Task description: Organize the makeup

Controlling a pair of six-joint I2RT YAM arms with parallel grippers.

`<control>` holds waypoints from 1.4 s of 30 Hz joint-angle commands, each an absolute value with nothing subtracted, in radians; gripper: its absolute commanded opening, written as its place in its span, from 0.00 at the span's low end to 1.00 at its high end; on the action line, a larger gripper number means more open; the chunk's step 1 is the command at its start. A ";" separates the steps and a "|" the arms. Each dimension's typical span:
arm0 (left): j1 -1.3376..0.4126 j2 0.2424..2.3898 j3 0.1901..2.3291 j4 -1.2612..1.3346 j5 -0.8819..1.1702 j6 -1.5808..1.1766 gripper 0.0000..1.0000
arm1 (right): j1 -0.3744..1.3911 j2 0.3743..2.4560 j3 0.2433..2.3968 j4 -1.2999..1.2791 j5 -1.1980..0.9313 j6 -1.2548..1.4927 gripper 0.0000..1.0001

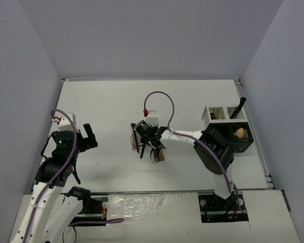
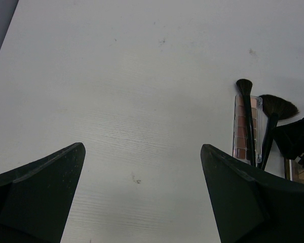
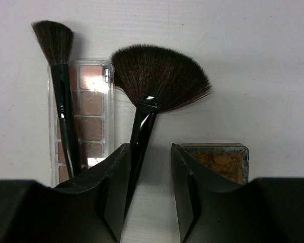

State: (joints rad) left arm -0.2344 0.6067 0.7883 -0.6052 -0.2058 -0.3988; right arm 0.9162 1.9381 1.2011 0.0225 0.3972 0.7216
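Our right gripper (image 3: 151, 152) straddles the fan brush (image 3: 151, 91), jaws not yet clamped; we judge it light and slick, best pinched on its stiff handle below the bristles.

Bare table (image 1: 101, 101) was left open at left; the centre was obstructed by brushes (image 3: 157, 81) and palettes (image 3: 93, 109) (rack (image 1: 206, 114) at right).

Both arms (image 1: 181, 137) are white with black joints, trailing looped purple cables (image 1: 159, 93).
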 commanded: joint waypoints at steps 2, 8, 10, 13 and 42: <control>-0.230 0.618 0.813 -0.571 -0.201 -0.410 0.97 | 0.925 1.955 1.244 0.055 0.461 0.775 0.31; -0.229 0.618 0.811 -0.571 -0.202 -0.410 0.97 | 0.925 1.983 1.255 0.058 0.454 0.771 0.28; -0.229 0.618 0.811 -0.571 -0.202 -0.410 0.97 | 0.924 1.989 1.255 0.058 0.455 0.770 0.26; -0.229 0.620 0.811 -0.571 -0.202 -0.410 0.97 | 0.923 1.996 1.262 0.060 0.453 0.759 0.23; -0.228 0.614 0.813 -0.571 -0.196 -0.410 0.97 | 0.178 1.242 0.923 0.529 0.604 0.198 0.00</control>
State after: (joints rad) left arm -0.2342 0.6067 0.7883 -0.6052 -0.2052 -0.4015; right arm 0.3343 1.2885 0.9775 0.3330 0.5763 0.3131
